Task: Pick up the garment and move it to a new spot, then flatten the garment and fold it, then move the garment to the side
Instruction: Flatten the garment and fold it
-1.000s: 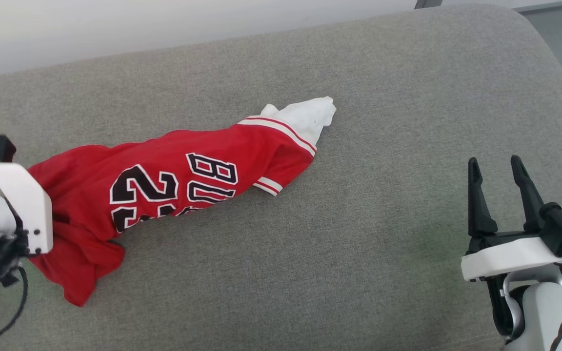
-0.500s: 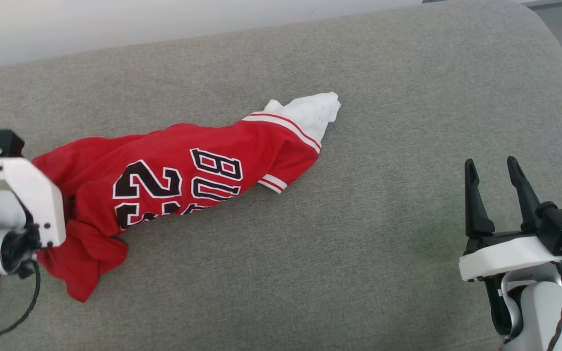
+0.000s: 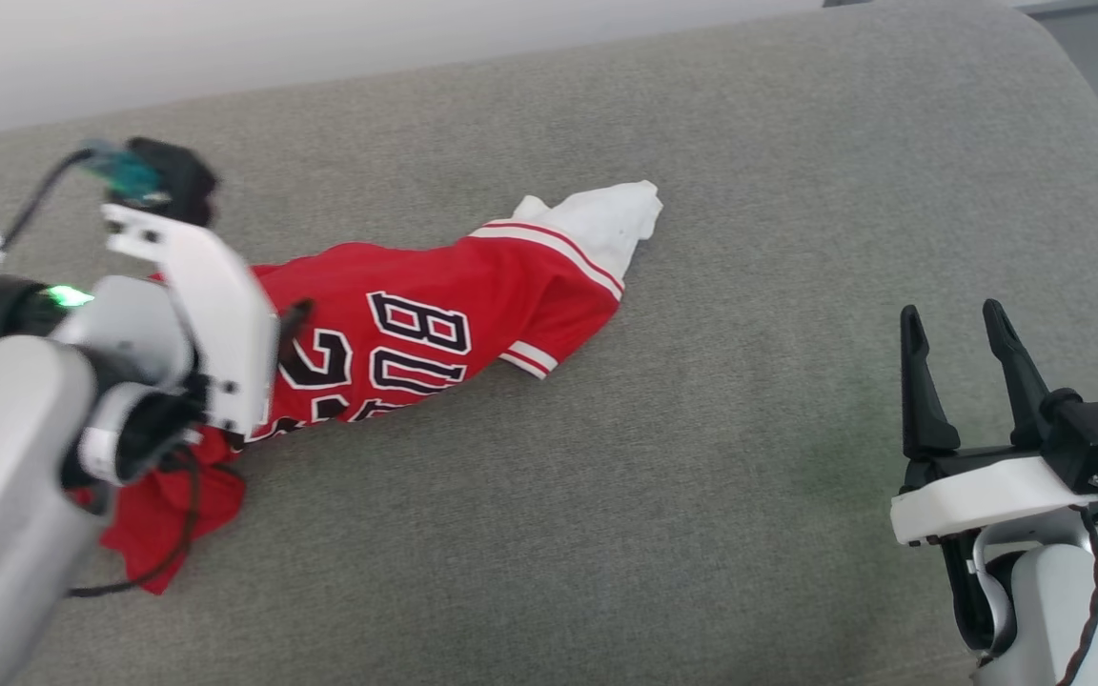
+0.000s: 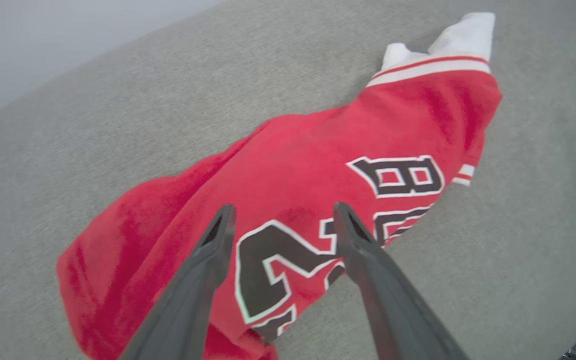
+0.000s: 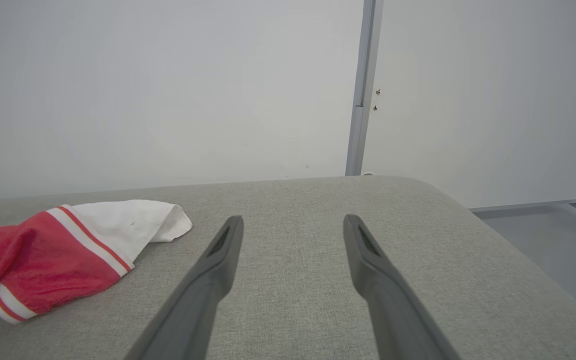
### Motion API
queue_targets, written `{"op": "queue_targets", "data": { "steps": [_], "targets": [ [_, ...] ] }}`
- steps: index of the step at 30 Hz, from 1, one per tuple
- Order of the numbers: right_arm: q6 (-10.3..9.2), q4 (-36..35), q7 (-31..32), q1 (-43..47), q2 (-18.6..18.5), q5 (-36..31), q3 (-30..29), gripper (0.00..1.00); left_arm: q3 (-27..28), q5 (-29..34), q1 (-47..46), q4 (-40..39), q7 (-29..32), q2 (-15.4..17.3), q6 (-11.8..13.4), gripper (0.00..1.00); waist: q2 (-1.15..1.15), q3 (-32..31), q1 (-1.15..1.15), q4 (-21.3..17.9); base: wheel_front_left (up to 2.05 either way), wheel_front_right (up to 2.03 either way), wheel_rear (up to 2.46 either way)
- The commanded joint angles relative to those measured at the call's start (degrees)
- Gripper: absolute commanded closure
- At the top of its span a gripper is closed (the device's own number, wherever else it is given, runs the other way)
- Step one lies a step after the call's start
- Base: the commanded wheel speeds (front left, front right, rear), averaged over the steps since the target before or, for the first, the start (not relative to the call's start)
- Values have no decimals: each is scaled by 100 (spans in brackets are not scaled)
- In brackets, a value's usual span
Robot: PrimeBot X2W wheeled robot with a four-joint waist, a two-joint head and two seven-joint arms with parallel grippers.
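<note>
Left gripper [image 3: 268, 329] hangs over the near end of the garment [image 3: 473, 295] in the head view, its fingers mostly hidden behind its white bracket [image 3: 220, 314]; the red cloth stretches away from it across the grey cushion [image 3: 701, 495], white sleeve farthest off. The right gripper [image 3: 949, 310] stands well apart from the garment, jaws spread and empty. From the left wrist, the left gripper [image 4: 284, 207] shows both fingers parted, holding nothing, with the garment's [image 4: 318, 145] black number between and beyond their tips. From the right wrist, the right gripper [image 5: 293, 218] is wide open over the cushion [image 5: 288, 310], the garment's [image 5: 43, 260] striped sleeve off to its left
</note>
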Motion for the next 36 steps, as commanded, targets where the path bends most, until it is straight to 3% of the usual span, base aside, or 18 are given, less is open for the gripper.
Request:
{"op": "queue_targets", "data": {
  "steps": [1, 8, 18, 19, 20, 26, 36],
  "targets": [
    [-2, 0, -10, -37, 3, 15, 26, 0, -143, 17, -100, -174, 165, -95, -40, 0, 0, 24, 0, -71, 0, 0, 0],
    [-2, 35, -25, -75, 5, 54, 107, 0, -620, 248, -159, -221, 515, -222, -175, 0, 0, 108, 0, -231, 0, 0, 0],
    [-2, 98, -54, -177, 5, 93, 198, 0, -1200, 778, -388, 1194, 136, -496, -766, 0, 0, 291, 0, -395, 0, 0, 0],
    [-2, 108, -56, -185, 5, 104, 204, 0, -1216, 735, -405, 1334, 95, -551, -855, 56, 0, 303, 0, -401, 0, 0, 0],
    [-2, 115, -58, -195, 4, 111, 201, 0, -1211, 706, -447, 1458, 46, -594, -912, 100, 0, 313, 0, -405, 0, 0, 0],
    [-2, 132, -61, -188, 4, 107, 135, 0, -1078, 681, -829, 1709, -159, -652, -1085, 100, 0, 329, 0, -359, 0, 0, 0],
    [-2, 100, -65, -304, 5, 170, 177, 0, -831, 965, -1637, 1810, -386, -465, -1027, 100, 0, 483, 0, -363, 0, 0, 0]
  ]
}}
